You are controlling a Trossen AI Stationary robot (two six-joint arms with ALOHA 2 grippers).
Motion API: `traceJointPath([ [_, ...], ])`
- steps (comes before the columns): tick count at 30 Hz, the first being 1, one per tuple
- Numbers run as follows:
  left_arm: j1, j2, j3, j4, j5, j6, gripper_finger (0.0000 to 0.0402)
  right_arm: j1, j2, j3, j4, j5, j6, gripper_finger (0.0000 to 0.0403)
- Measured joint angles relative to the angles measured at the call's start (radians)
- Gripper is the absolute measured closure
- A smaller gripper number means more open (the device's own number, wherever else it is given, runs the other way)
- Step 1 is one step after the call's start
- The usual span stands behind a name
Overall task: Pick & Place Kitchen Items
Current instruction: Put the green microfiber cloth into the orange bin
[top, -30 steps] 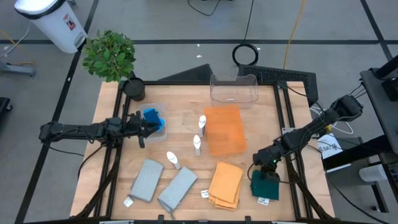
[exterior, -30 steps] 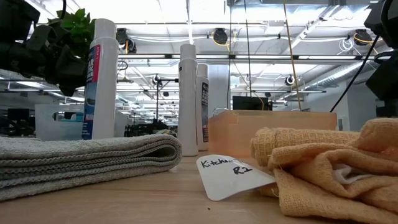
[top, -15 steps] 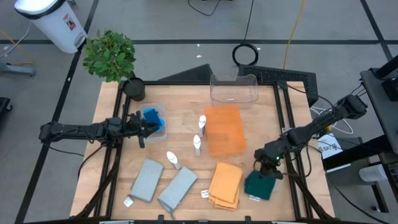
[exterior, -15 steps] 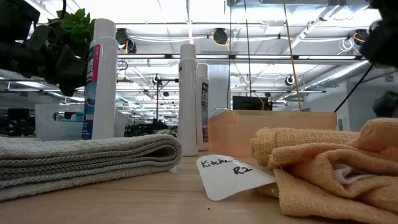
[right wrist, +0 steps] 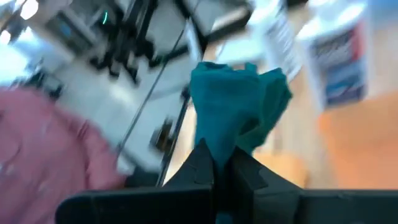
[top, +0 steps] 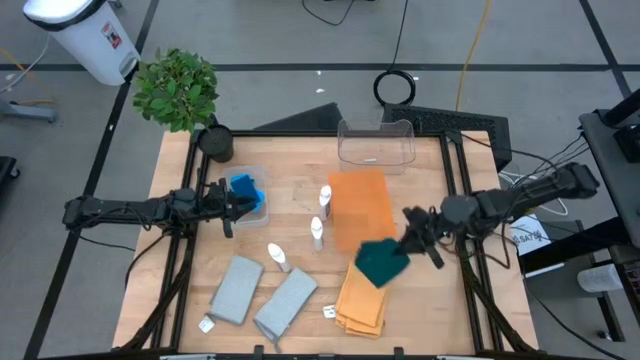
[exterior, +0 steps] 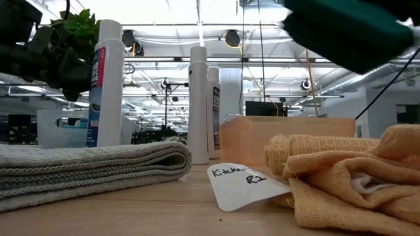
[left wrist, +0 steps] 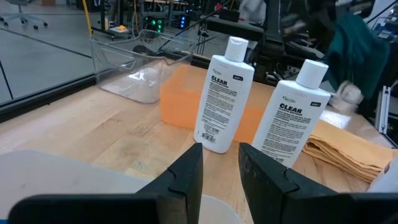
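Your dark green cloth [top: 380, 263] hangs in the air, pinched between the fingers of the right gripper [top: 408, 243], which are closed tight on its top edge. It dangles just past the near corner of the orange tray [top: 360, 208], above the far end of the orange cloth [top: 363, 294], which lies folded on the table [top: 290, 160] in front of the tray.

On the tray's other side you have two white bottles [top: 324, 198] standing upright just beside it, and a third bottle [top: 278, 258] a little farther out toward the front edge. Farther from the tray still, two grey cloths [top: 235, 289] lie folded side by side near the front of the table. A white paper tag [exterior: 244, 183] rests between a grey cloth and the orange one.

Behind the tray sits a clear bin [top: 376, 142]. Well across the table from the tray, the left gripper [top: 232, 205] hovers with its fingers only narrowly parted, holding nothing, beside a second bin with blue sponges [top: 245, 188] in it.
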Motion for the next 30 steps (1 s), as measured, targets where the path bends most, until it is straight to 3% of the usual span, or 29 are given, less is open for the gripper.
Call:
traceJointPath([
  [5,0.0,0.0,0.0,0.0,0.0,0.0,0.0293,-0.134,0.035,0.0,0.039,0.108,0.004,0.0403],
  [14,0.0,0.0,0.0,0.0,0.0,0.0,0.0293,-0.339,0.196,0.0,0.066,0.198,0.014,0.0403],
  [26,0.0,0.0,0.0,0.0,0.0,0.0,0.0293,-0.448,0.435,0.0,0.142,0.199,-0.021,0.0403],
  [30,0.0,0.0,0.0,0.0,0.0,0.0,0.0293,-0.455,0.493,0.0,0.16,0.285,-0.058,0.0403],
])
